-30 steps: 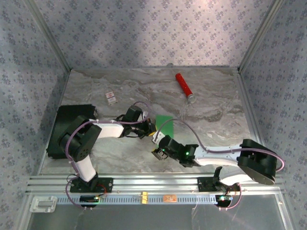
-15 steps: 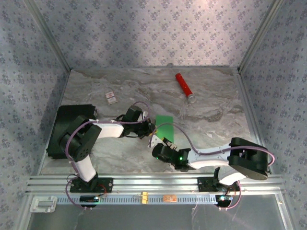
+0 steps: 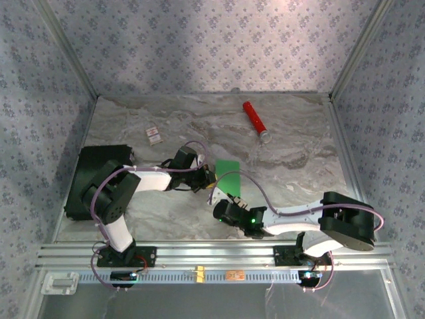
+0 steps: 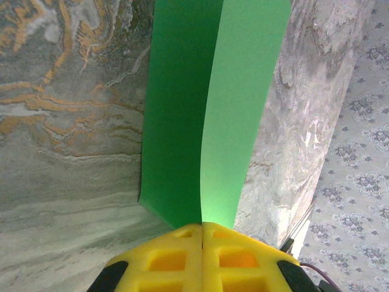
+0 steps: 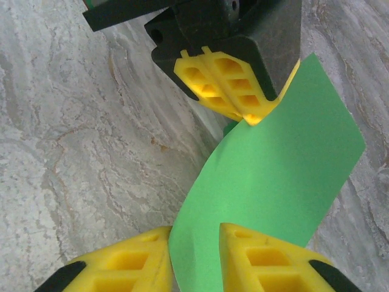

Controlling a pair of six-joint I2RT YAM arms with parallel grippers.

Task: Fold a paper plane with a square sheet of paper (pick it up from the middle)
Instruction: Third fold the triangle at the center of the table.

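— Left claw (image 4: 202, 226): clamped shut on one edge of the square sheet of paper (image 4: 237, 91). Right claw (image 5: 196, 234)?
— Apart, straddling another edge. Curled between both, over the table's (image 3: 166, 119) middle. Light, floppy, easily creased; best pinched gently mid-edge.

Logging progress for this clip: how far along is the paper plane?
Done: the left gripper is shut on one edge of the green sheet, holding it curved. In hand: the right gripper straddles another edge, jaws apart. Left: the folds; no pointed plane shape yet.
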